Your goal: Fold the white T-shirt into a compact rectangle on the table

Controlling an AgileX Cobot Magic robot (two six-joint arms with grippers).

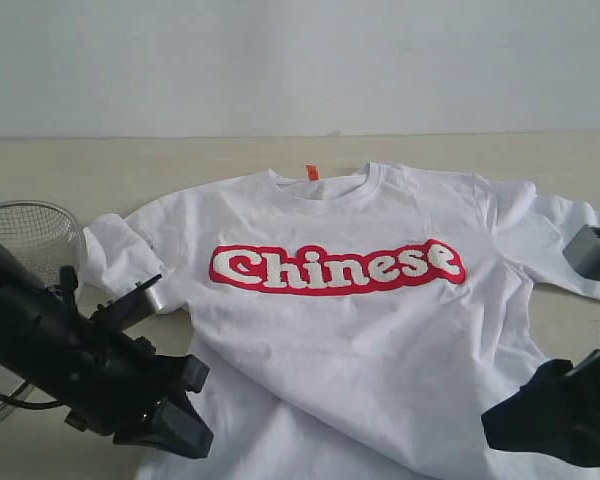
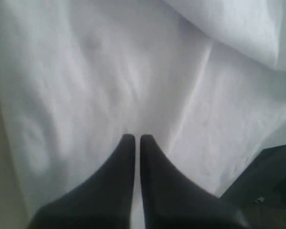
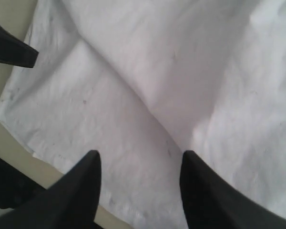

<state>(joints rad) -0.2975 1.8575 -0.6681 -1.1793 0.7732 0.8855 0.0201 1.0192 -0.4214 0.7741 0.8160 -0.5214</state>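
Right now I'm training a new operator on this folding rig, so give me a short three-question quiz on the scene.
1. True or false: the white T-shirt lies front up on the table, its red "Chinese" lettering showing.
2. The left hand and the right hand are both above the shirt. Which has its fingers apart? A. left B. right C. both
3. Fill in: the wire-mesh basket stands at the ___ edge of the exterior view.
Key: 1 true; 2 B; 3 left.
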